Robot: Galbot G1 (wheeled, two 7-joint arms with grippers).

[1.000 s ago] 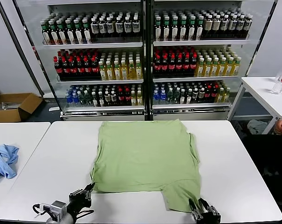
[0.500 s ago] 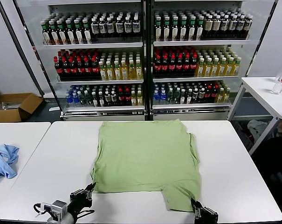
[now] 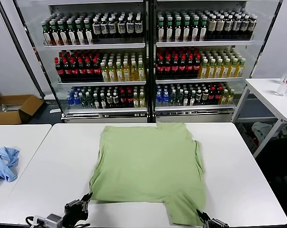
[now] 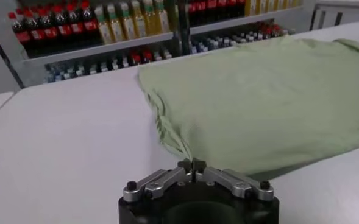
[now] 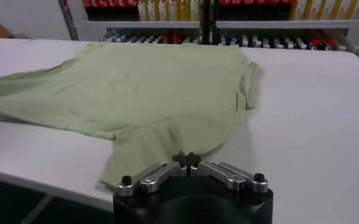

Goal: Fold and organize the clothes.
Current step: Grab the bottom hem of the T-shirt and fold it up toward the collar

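White table (image 3: pixel 238 161), drinks cooler (image 3: pixel 148 57) behind. Left gripper (image 4: pixel 192 164): fingertips meet, pinching the green shirt (image 3: pixel 150 164) at its near-left corner. Right gripper (image 5: pixel 187 159): tips together at the near-right sleeve hem; grip on fabric unclear. Head view alone shows blue cloth (image 3: pixel 3 164) on the left side table.

Bare white table (image 3: pixel 243 166) flanks the green shirt (image 3: pixel 150 164) on both sides; the drinks cooler (image 3: pixel 148 61) blocks the far edge.
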